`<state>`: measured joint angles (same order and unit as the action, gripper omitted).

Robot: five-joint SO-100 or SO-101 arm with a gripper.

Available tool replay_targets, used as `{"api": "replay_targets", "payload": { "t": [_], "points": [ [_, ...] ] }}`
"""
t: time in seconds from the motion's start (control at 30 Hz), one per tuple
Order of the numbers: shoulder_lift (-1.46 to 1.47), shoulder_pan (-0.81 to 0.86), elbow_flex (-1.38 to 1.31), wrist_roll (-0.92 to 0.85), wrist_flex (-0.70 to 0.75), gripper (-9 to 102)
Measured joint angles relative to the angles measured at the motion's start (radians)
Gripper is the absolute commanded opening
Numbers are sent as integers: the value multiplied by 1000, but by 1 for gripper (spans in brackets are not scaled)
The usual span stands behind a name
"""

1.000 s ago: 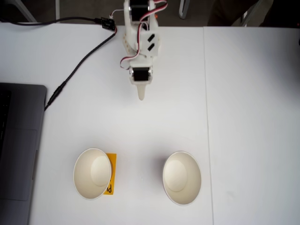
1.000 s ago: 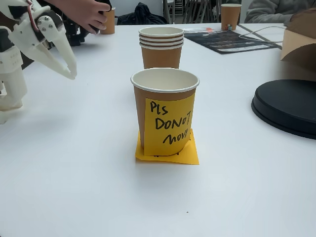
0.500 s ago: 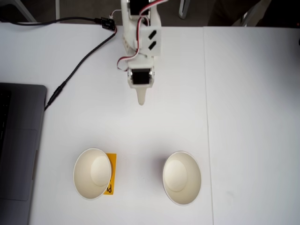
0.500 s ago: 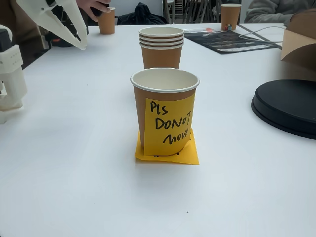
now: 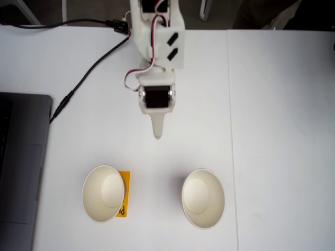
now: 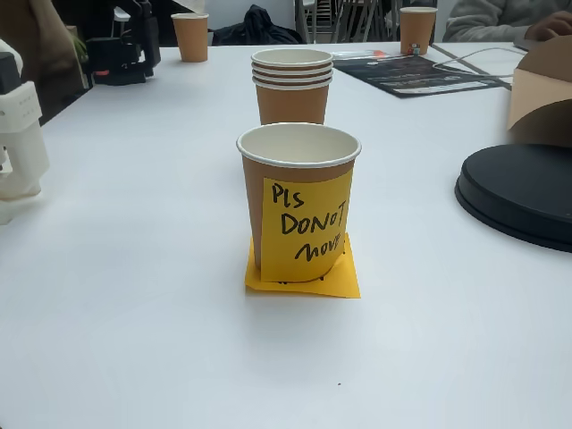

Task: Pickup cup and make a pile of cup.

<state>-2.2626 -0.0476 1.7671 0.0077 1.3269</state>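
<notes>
From above, two cups with cream-white insides stand side by side near the bottom edge: the left cup (image 5: 103,193) and the right cup (image 5: 202,197). An orange sticky note (image 5: 123,194) lies under the left one. In the side-on fixed view the near cup (image 6: 298,201) is brown outside and carries a handwritten yellow note. Behind it stands a pile of cups (image 6: 291,85) with several stacked rims. My gripper (image 5: 157,135) points down the picture, well short of both cups and roughly between them. It holds nothing, and from above its jaws overlap.
A grey laptop (image 5: 21,162) sits at the left edge, with a black cable (image 5: 84,73) running toward the arm. The arm's white base (image 6: 20,134) is at the left. A black disc (image 6: 523,192), a cardboard box (image 6: 541,89) and distant cups (image 6: 194,36) lie beyond.
The gripper tip has advanced toward the cups in the view from above and has risen out of the top of the side-on view. The person's hand at the far left has gone.
</notes>
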Motion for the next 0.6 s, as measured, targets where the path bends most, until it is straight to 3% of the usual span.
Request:
{"api": "replay_targets", "payload": {
  "t": [0.6],
  "points": [
    [222, 170, -287, 0, 2, -6]
  ]
}}
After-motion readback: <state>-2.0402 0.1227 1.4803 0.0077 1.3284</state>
